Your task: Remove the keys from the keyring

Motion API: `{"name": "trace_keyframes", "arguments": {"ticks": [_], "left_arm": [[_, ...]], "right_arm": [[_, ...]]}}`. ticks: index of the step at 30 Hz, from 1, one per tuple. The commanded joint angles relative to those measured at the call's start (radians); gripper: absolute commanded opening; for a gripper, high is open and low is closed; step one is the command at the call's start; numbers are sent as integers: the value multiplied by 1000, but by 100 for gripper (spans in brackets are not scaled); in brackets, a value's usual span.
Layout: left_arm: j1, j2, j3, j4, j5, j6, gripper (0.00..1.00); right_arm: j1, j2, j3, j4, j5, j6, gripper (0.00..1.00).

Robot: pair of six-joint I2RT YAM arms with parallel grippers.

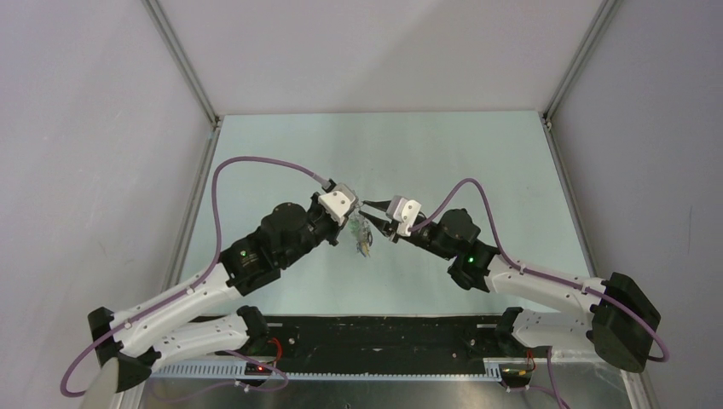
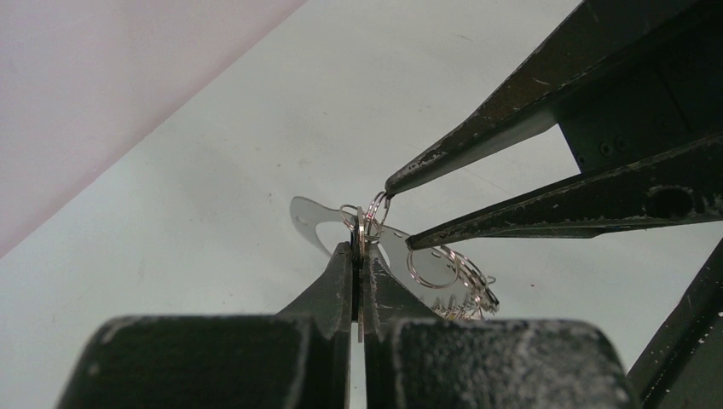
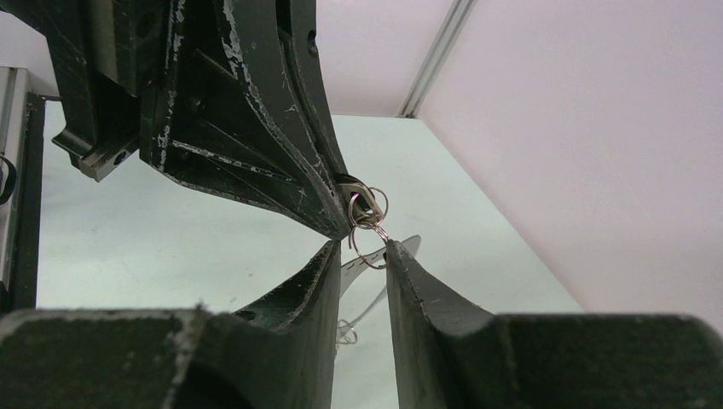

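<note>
The left gripper (image 2: 358, 252) has its two fingers pressed flat together, with no gap showing between the pads. Clamped edge-on between them is a flat silver piece (image 2: 307, 220), whose thin blade pokes out on both sides of the tips. Just above those tips, several small wire rings (image 2: 372, 215) are threaded through it and bunch up, touching the fingertips. Which of these loops is the keyring cannot be told from here.

Past the left fingertips and below them, a larger thin ring (image 2: 433, 266) hangs down. Under it dangle the keys (image 2: 467, 295), a tight silver cluster. From above they show as a small greenish bundle under the spot where the two grippers meet.

The right gripper (image 3: 360, 249) reaches in from the opposite side, tip to tip with the left one. Its fingers stand narrowly apart with a clear gap between them. One wire loop sits in that gap at the very tips. It touches the upper finger (image 2: 392, 182) and lies just beside the lower finger (image 2: 418, 241), but neither pad visibly squeezes it. The hanging cluster sits below the lower finger, apart from it
</note>
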Motion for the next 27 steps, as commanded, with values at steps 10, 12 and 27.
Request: {"name": "trace_keyframes", "arguments": {"ticks": [10,12,27], "left_arm": [[-8,-29,0,67,31,27,0],[-8,-30,0,67,32,29,0],[-10,-48,-5,67,54,38,0]], "right_arm": [[-37,-32,0,15,-8,-21,35],[-42,-28,1,18,-33,-22,36],[-39,2,33,-28,-173,-26,20]]}}
